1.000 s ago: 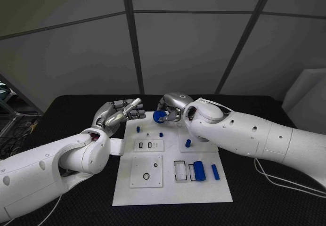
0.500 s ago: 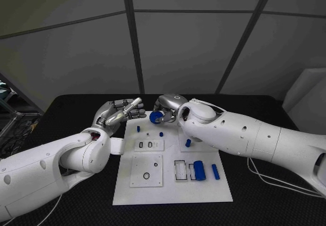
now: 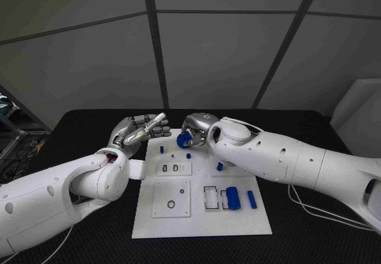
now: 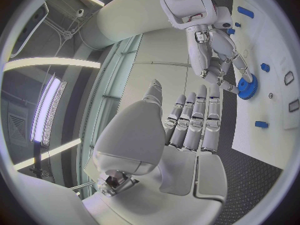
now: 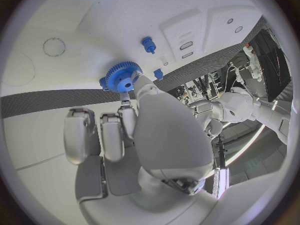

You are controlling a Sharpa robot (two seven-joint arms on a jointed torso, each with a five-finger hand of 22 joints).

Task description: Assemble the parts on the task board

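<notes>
My right hand [image 3: 199, 131] pinches a blue gear [image 3: 185, 141] just above the far end of the white task board [image 3: 199, 220]. The right wrist view shows the gear [image 5: 120, 76] at my right hand's fingertips [image 5: 133, 85], close over the board [image 5: 87, 15], with two small blue pegs [image 5: 149, 44] beside it. My left hand [image 3: 141, 131] hovers at the board's far left corner, fingers stretched out and holding nothing. From the left wrist view, that left hand [image 4: 187, 120] faces the right hand [image 4: 215, 50] and the gear [image 4: 247, 87].
Small blue pegs [image 3: 162, 149] [image 3: 188, 157] [image 3: 219, 166] stand on the board's far half. A blue cylinder [image 3: 232, 198] and a blue bar [image 3: 251, 200] lie near its right edge. White inset plates [image 3: 172, 199] with slots and holes sit on the left half. Black table [image 3: 301, 231] surrounds the board.
My right hand has carried the gear slightly down toward the board. The left hand has stayed where it was.
</notes>
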